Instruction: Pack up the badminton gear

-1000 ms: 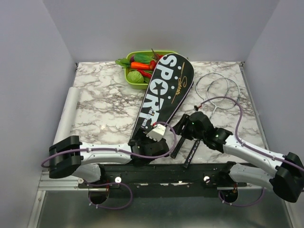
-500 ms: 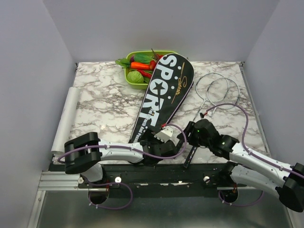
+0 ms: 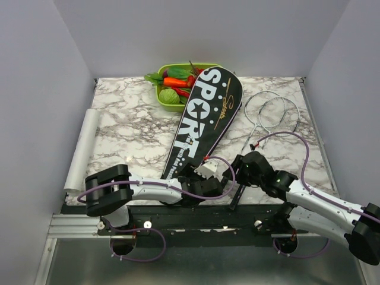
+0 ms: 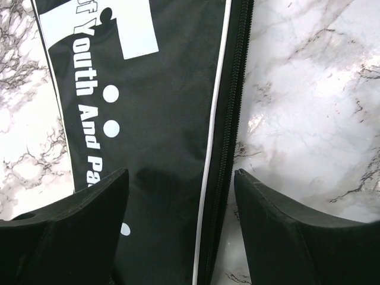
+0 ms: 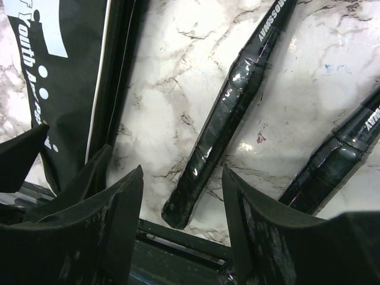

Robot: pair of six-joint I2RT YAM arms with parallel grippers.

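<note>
Soft, floppy bag [image 3: 205,116] lies flat, so pinch its zipper edge [image 4: 233,107], where the left gripper [image 4: 181,237] hovers wide open and empty; the right gripper [image 5: 181,219], open too and holding nothing, straddles a light, glossy, probably slippery racket handle [image 5: 228,113] just right of the bag.

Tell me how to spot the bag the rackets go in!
Look at the marble table. A long black bag lies slantwise down its middle, its wide end by the green tray of toy vegetables. Unlike the thin silver rackets to its right, it is flat black cloth with SPORT in big white letters.
</note>
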